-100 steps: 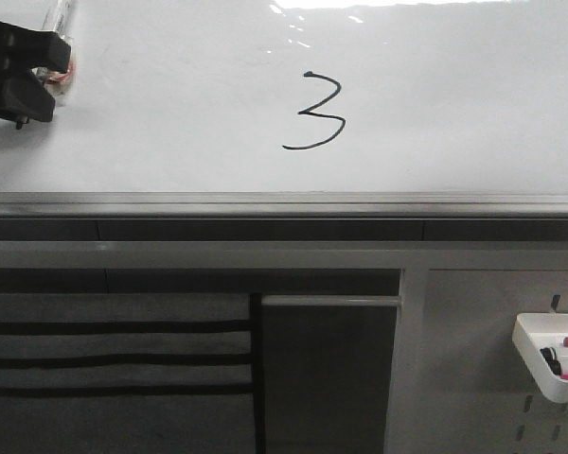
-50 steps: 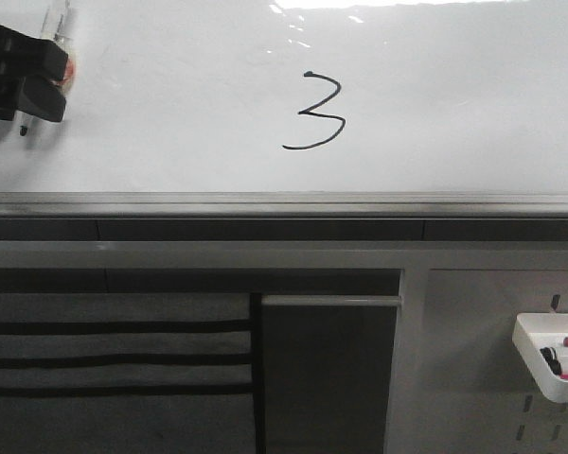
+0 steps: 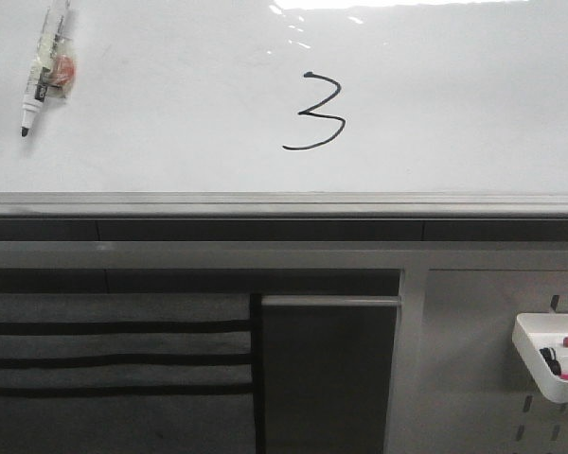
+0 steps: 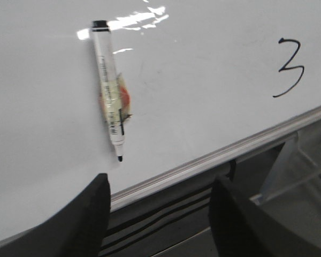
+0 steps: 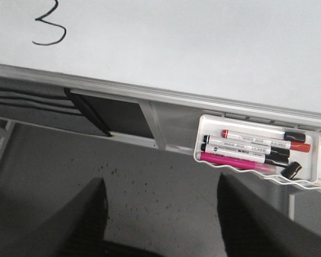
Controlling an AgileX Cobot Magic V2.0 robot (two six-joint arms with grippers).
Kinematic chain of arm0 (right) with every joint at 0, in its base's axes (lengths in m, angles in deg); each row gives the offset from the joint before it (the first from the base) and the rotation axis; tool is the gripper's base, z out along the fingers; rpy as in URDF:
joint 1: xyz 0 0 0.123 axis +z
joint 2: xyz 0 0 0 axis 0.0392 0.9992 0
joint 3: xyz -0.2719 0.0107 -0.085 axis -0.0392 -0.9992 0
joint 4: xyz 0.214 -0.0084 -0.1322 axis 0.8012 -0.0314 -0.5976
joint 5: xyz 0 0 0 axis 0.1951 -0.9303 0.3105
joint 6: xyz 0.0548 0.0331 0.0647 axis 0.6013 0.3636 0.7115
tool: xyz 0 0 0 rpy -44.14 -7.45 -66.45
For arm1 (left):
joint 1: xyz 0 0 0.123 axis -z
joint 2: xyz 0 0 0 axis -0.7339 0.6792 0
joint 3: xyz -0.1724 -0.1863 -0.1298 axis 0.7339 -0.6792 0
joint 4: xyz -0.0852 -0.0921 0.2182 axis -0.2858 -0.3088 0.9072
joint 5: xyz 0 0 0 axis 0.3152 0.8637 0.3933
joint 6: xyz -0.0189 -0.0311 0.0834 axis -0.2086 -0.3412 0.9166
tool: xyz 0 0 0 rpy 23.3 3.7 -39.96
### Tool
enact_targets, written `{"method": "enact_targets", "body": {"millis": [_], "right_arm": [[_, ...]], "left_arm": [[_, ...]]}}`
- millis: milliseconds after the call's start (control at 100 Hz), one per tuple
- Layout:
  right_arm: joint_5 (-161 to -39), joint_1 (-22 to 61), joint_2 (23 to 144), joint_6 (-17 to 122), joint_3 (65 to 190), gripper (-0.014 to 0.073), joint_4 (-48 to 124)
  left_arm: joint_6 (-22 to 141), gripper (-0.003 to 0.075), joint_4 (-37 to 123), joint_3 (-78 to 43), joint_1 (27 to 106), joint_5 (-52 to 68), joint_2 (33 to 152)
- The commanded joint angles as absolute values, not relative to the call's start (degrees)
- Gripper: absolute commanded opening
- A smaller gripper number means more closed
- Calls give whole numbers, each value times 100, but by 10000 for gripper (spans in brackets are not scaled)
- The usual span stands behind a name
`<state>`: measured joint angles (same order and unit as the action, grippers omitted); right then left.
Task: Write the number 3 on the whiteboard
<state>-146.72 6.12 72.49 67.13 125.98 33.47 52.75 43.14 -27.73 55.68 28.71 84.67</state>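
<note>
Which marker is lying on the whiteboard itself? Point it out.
The black-tipped marker lying uncapped on the whiteboard, left of the number 3. The other markers sit in the white tray.

An uncapped black marker (image 3: 44, 68) with tape around its barrel lies tip-down. A white tray (image 5: 310, 160) on the grey perforated panel (image 3: 473, 378) holds several markers (image 5: 246, 150).
</note>
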Motion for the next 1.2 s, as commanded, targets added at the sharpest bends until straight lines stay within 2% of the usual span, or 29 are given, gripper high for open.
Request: {"method": "enact_targets", "body": {"millis": [0, 100, 160, 230, 320, 520, 840, 1190], "right_arm": [[-13789, 567, 6635, 6805, 12188, 318, 3322], [-13477, 567, 6060, 6792, 11643, 139, 3322], [-13287, 567, 5716, 6781, 11382, 21, 3303], [-13032, 567, 5405, 6781, 11097, -74, 3286], [-12961, 567, 5136, 6781, 10798, -74, 3286], [-13028, 567, 5011, 6781, 10596, -74, 3286], [-13040, 567, 5011, 6781, 10596, -74, 3286], [-13040, 567, 5011, 6781, 10596, -74, 3286]], "left_arm": [[4966, 365, 4287, -2876, 5247, 2795, 7784], [4966, 318, 4287, -3378, 4885, 2646, 7052], [4966, 265, 4287, -3738, 4704, 2367, 6638], [4966, 203, 4287, -4092, 4578, 1837, 6292], [4897, 118, 4084, -4526, 4525, 1345, 5933], [4897, -20, 4034, -5123, 4525, 1335, 5737], [4897, -18, 4034, -5686, 4574, 1335, 5724], [4897, -18, 4386, -6406, 4659, 916, 3648]]}}
